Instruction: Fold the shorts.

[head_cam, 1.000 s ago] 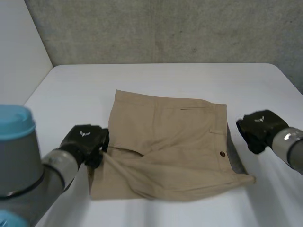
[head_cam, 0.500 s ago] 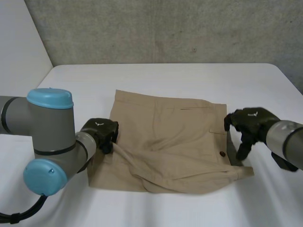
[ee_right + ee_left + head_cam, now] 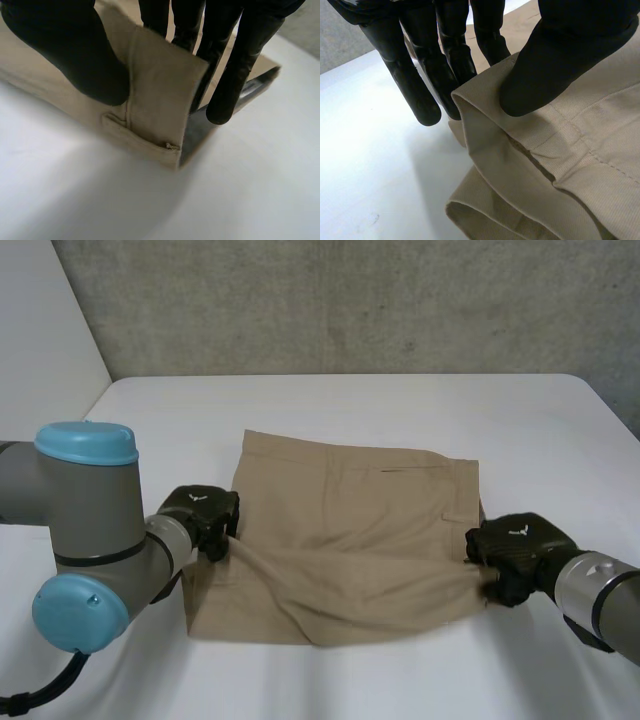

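Observation:
Tan shorts (image 3: 350, 530) lie spread on the white table (image 3: 330, 405), with a raised fold running across them from one hand to the other. My left hand (image 3: 203, 519) pinches the leg hem (image 3: 485, 135) at the shorts' left edge between thumb (image 3: 545, 75) and fingers (image 3: 440, 70). At the right edge my right hand (image 3: 515, 555) pinches the waistband corner (image 3: 160, 100), thumb (image 3: 75, 55) on top and fingers (image 3: 235, 75) behind it. Both gripped edges are lifted slightly off the layer below.
A grey concrete wall (image 3: 350, 300) stands behind the table's far edge. Bare white tabletop lies around the shorts on every side. The left arm's grey joint with its light-blue cap (image 3: 85, 445) stands at the near left.
My right hand has moved in from beside the shorts and closed on the waistband corner. My left hand has drawn its hem a little inward, and the fold now stretches between both hands.

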Robot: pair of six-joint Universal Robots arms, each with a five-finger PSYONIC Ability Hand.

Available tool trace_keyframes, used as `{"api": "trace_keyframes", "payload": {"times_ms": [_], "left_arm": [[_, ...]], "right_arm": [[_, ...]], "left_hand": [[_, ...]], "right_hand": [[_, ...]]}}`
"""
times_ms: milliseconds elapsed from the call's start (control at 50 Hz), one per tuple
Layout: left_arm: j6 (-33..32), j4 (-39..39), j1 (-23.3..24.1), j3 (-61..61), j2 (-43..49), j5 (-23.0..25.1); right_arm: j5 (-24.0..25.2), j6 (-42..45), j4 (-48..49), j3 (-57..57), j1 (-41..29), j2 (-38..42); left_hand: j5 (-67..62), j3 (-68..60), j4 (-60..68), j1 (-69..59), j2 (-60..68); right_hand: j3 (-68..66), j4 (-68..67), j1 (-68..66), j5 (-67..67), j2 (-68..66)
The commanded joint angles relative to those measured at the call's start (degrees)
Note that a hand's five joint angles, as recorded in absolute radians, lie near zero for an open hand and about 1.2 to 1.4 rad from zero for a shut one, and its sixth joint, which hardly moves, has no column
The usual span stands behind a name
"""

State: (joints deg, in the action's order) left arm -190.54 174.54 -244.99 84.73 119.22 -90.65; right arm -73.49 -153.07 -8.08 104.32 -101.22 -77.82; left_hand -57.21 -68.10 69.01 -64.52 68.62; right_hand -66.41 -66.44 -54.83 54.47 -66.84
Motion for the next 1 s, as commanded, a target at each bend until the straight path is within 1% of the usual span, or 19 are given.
{"api": "trace_keyframes", "payload": {"times_ms": [20, 60, 80, 100, 120, 160, 180, 200, 260, 280, 360, 420, 520, 640, 740, 820, 1000], "left_arm": [[0.09, -0.08, 0.13, 0.18, -1.01, -0.14], [0.09, -0.25, 0.30, 0.35, -1.88, -0.14], [0.09, -0.34, 0.39, 0.44, -2.32, -0.05], [0.09, -0.43, 0.39, 0.61, -2.94, 0.03], [0.17, -0.52, 0.39, 1.57, -4.59, 0.21], [0.17, -0.52, 0.57, 3.16, -6.71, 0.47], [0.09, -0.52, 0.74, 4.03, -8.03, 0.65], [0.00, -0.43, 0.83, 6.13, -11.00, 0.74], [0.00, 0.18, 1.01, 8.96, -14.79, 0.65], [0.00, 0.27, 1.18, 10.79, -17.33, 0.56], [0.00, 0.71, 1.62, 15.28, -22.27, 0.39], [0.00, 1.06, 1.62, 18.62, -24.47, 0.39], [0.00, 2.82, 1.97, 21.44, -24.91, 0.47], [-0.18, 8.09, 2.85, 22.15, -21.85, 0.21], [-0.53, 12.39, 2.94, 21.19, -16.23, 0.21], [-0.62, 15.03, 2.94, 19.43, -12.27, 0.12], [-0.70, 16.01, 3.12, 15.91, -6.02, 0.12]], "right_arm": [[-0.60, -4.60, 7.72, -1.13, 0.24, 1.00], [-0.60, -5.83, 8.08, -1.57, 0.24, 1.70], [-0.69, -6.45, 8.17, -1.92, 0.06, 2.31], [-0.86, -7.50, 8.17, -2.45, -0.20, 4.15], [-1.21, -7.86, 8.17, -2.63, -0.29, 4.78], [-2.26, -8.12, 8.17, -3.15, -0.38, 5.74], [-3.75, -8.13, 8.17, -3.51, -0.46, 6.10], [-4.55, -8.21, 8.17, -3.60, -0.55, 6.27], [-7.09, -8.39, 8.26, -4.21, -0.64, 6.80], [-7.54, -8.39, 8.34, -4.21, -0.64, 6.80], [-7.89, -8.56, 8.52, -4.30, -0.55, 6.89], [-7.81, -8.65, 8.69, -3.86, -0.55, 6.72], [-7.72, -8.65, 8.69, -3.16, -0.47, 6.72], [-7.54, -8.65, 8.78, -1.67, -0.64, 6.54], [-7.28, -8.65, 8.78, -0.96, -0.82, 6.36], [-6.14, -8.65, 8.87, -0.61, -0.82, 6.28], [-5.35, -8.65, 8.87, 0.09, -0.90, 6.01]], "left_hand": [[-12.79, -11.90, 10.99, -15.48, 11.38], [-12.79, -11.90, 10.99, -15.48, 11.38], [-9.98, -9.09, 8.19, -12.67, 8.57], [-5.29, -4.40, 3.49, -7.98, 3.88], [6.75, 7.64, -8.54, 4.06, -8.15], [19.42, 20.31, -21.22, 16.73, -20.83], [25.14, 26.03, -26.94, 22.45, -26.55], [35.53, 36.42, -37.32, 32.84, -36.93], [41.17, 42.06, -42.97, 38.48, -42.58], [41.51, 42.41, -43.31, 38.83, -42.92], [41.52, 42.41, -43.32, 38.83, -42.93], [40.85, 41.74, -42.65, 38.16, -42.26], [39.84, 40.73, -41.63, 37.15, -41.24], [36.48, 37.37, -38.27, 33.79, -37.89], [35.97, 36.86, -37.76, 33.28, -37.38], [35.47, 36.36, -37.26, 32.78, -36.87], [31.10, 31.99, -32.89, 28.41, -32.51]], "right_hand": [[-13.59, -13.56, -25.17, 15.53, -13.16], [-13.59, -13.56, -25.17, 15.53, -13.16], [-13.59, -13.56, -25.17, 15.53, -13.16], [-13.59, -13.56, -25.17, 15.53, -13.16], [-13.59, -13.56, -25.17, 15.53, -13.16], [-13.59, -13.56, -25.17, 15.53, -13.16], [-13.59, -13.56, -25.17, 15.53, -13.16], [-13.59, -13.56, -25.17, 15.53, -13.16], [-13.59, -13.56, -25.17, 15.53, -13.16], [-13.59, -13.56, -25.17, 15.53, -13.16], [-13.59, -13.56, -25.17, 15.53, -13.16], [-13.59, -13.56, -25.17, 15.53, -13.16], [-13.59, -13.56, -25.17, 15.53, -13.16], [-13.59, -13.56, -25.17, 15.53, -13.16], [-13.59, -13.56, -25.17, 15.53, -13.16], [-13.59, -13.56, -25.17, 15.53, -13.16], [-13.59, -13.56, -25.17, 15.53, -13.16]]}}
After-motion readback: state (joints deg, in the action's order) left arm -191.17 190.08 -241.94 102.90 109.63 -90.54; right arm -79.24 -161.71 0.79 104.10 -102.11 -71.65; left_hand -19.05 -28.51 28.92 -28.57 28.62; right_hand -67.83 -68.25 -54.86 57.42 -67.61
